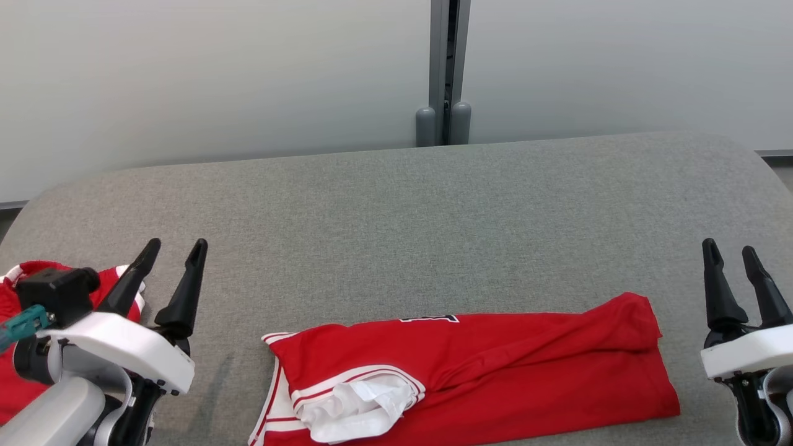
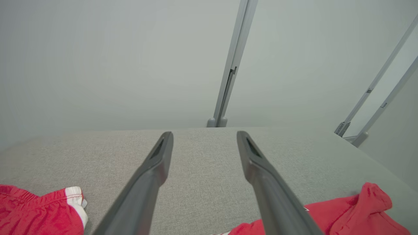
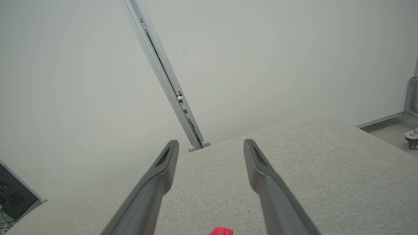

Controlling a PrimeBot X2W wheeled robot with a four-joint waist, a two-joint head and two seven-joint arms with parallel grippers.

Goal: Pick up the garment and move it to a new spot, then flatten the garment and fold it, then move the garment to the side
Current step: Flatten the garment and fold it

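Note:
A red garment (image 1: 483,371) with white trim lies folded into a long band near the front edge of the grey fabric surface (image 1: 396,229). A white inner layer pokes out at its left end. Its right end shows as a red bump (image 2: 359,212) in the left wrist view, and a red tip (image 3: 221,231) shows in the right wrist view. My left gripper (image 1: 176,249) hovers open to the left of it, nothing between the fingers. My right gripper (image 1: 731,249) stands open to the right of it, also empty.
A second red and white garment (image 1: 25,347) lies at the far left, partly behind my left arm, and shows again as red cloth (image 2: 39,212) in the left wrist view. A pale wall with a grey post (image 1: 447,74) stands behind the surface.

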